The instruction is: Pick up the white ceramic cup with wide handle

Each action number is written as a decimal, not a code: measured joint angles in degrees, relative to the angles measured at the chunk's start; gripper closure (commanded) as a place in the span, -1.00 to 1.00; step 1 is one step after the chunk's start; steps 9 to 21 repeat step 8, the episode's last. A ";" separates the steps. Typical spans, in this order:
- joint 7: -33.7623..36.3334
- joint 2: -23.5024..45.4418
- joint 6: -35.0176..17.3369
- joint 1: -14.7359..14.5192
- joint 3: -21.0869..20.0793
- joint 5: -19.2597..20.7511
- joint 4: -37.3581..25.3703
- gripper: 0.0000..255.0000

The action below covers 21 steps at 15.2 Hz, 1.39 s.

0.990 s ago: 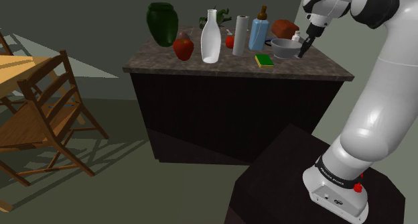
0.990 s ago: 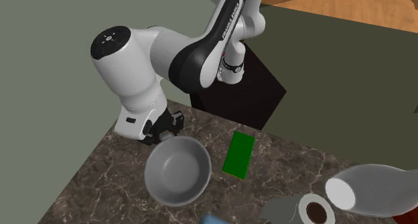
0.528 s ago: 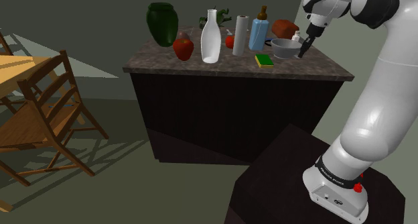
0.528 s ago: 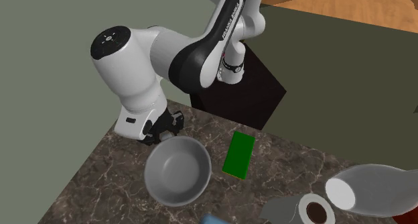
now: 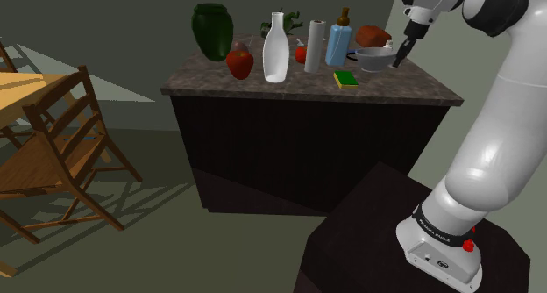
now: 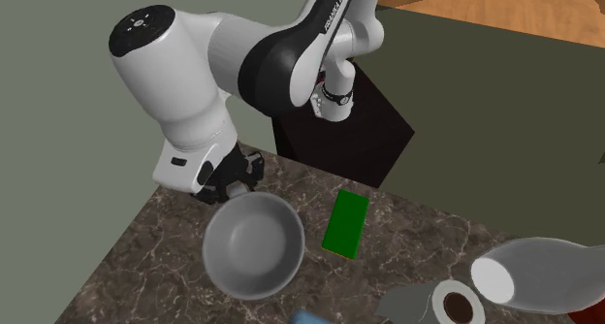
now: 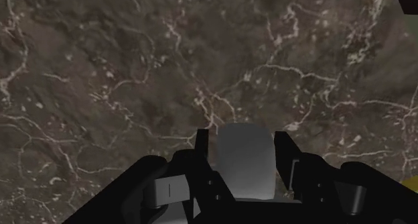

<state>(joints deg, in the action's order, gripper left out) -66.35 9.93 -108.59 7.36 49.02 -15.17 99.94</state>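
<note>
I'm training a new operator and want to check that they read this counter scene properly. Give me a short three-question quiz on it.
1. True or false: the hand is shut on the handle of the grey-white cup.
2. Multiple choice: in the second exterior view, what lies flat on the counter beside the cup?
A. a green sponge
B. a yellow banana
C. a blue plate
3. Short answer: in the shoulder view, what colour is the big round vase at the counter's far left corner?

Key: 1 true; 2 A; 3 dark green.
</note>
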 measured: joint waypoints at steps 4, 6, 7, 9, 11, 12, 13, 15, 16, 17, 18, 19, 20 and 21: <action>0.75 -0.60 2.76 -0.08 0.15 0.67 -2.44 1.00; 0.78 -0.30 4.50 0.24 0.23 0.53 -4.38 1.00; 0.90 -0.20 5.34 0.32 0.25 0.52 -5.28 1.00; 1.04 -0.47 5.65 0.24 0.29 0.73 -5.44 1.00; 1.04 -0.47 5.65 0.24 0.29 0.73 -5.44 1.00; 1.04 -0.47 5.65 0.24 0.29 0.73 -5.44 1.00; 1.04 -0.47 5.65 0.24 0.29 0.73 -5.44 1.00; 1.04 -0.47 5.65 0.24 0.29 0.73 -5.44 1.00; 1.04 -0.47 5.65 0.24 0.29 0.73 -5.44 1.00; 1.04 -0.47 5.65 0.24 0.29 0.73 -5.44 1.00; 1.04 -0.47 5.65 0.24 0.29 0.73 -5.44 1.00; 1.04 -0.47 5.65 0.24 0.29 0.73 -5.44 1.00; 1.04 -0.47 5.65 0.24 0.29 0.73 -5.44 1.00; 1.04 -0.47 5.65 0.24 0.29 0.73 -5.44 1.00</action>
